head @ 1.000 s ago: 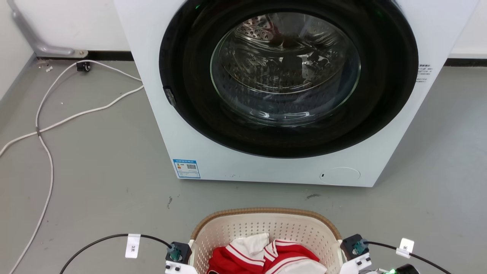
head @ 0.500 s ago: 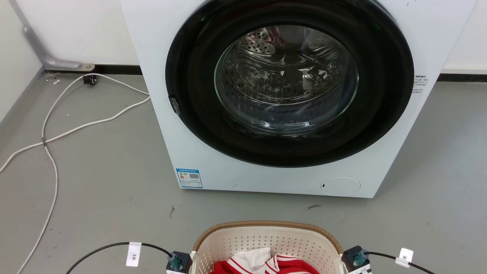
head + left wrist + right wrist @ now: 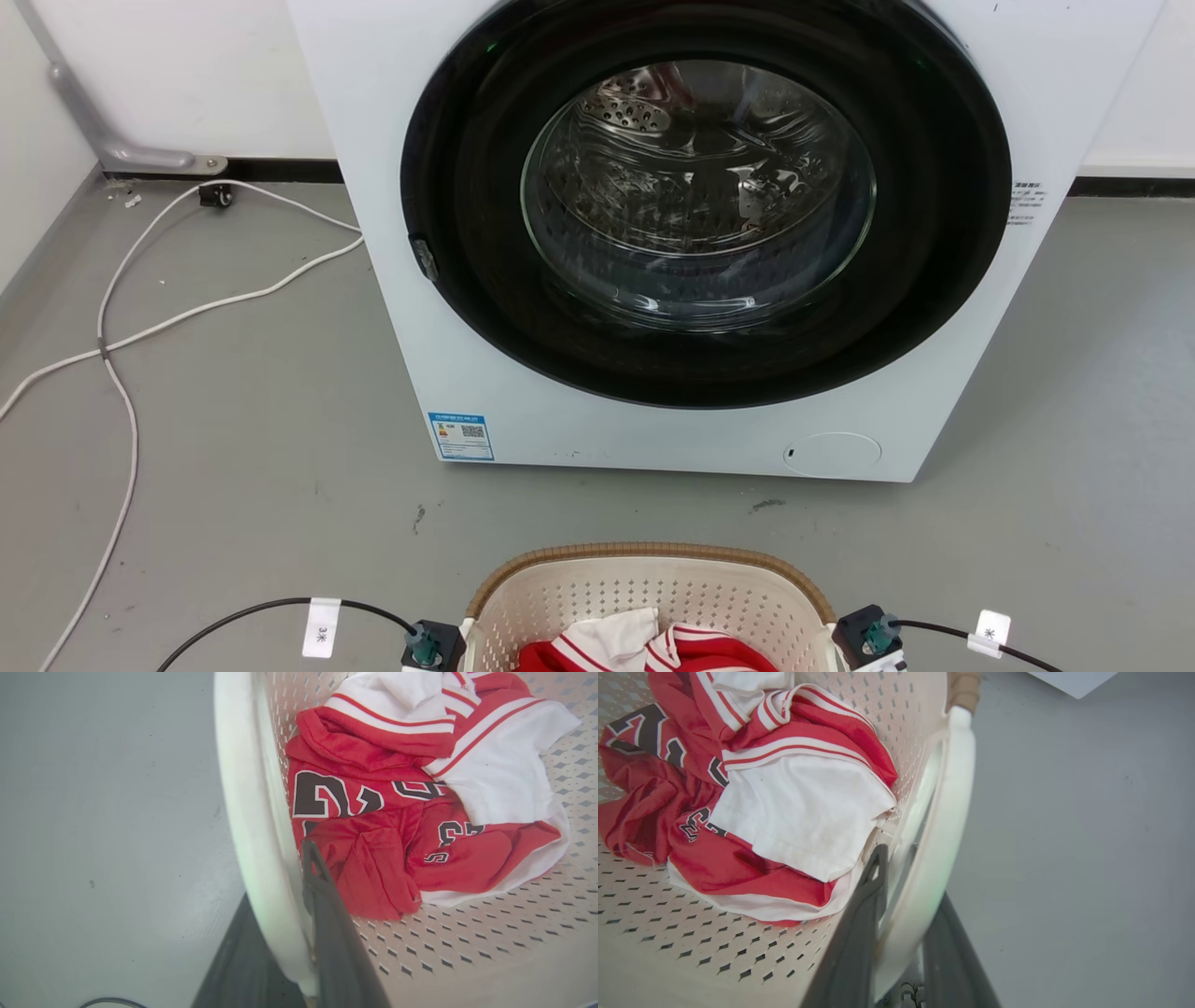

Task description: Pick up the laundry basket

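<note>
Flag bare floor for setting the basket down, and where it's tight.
Free: grey floor right of the washing machine; the strip between it and the laundry basket; the patch between the white cables and the machine. Crowded: far-left floor, crossed by cables; the basket, holding red-and-white clothes.

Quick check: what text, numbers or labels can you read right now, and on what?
"3米": white tag on the left black cable.
Large dark numerals on the red jersey in the laundry basket: folded, unreadable.
Blue sticker on the washing machine: too small.
Side print on its right edge: too small.
Right tag on the right black cable: blurred.
</note>
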